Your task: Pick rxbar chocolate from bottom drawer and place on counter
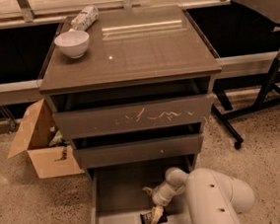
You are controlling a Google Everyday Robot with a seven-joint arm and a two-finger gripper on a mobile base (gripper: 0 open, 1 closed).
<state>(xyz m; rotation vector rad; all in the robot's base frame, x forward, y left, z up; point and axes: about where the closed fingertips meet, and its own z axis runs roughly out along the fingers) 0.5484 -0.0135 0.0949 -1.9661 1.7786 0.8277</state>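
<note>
Reaching down into the bottom drawer (117,194), the gripper (152,202) hangs low over its grey inner floor. Its two fingers are apart, one pointing back into the drawer and the other tipped toward the drawer's front. The rxbar chocolate (151,220) lies flat just below that nearer finger, which reaches across its middle. The white arm (215,201) bulks to the gripper's right. Well above the gripper is the scratched drawer front (135,118), and higher still the counter (139,49), with a white bowl (72,43) and a pale packet (84,17) at its far-left corner. Off to the gripper's left sits a cardboard box (40,146).
</note>
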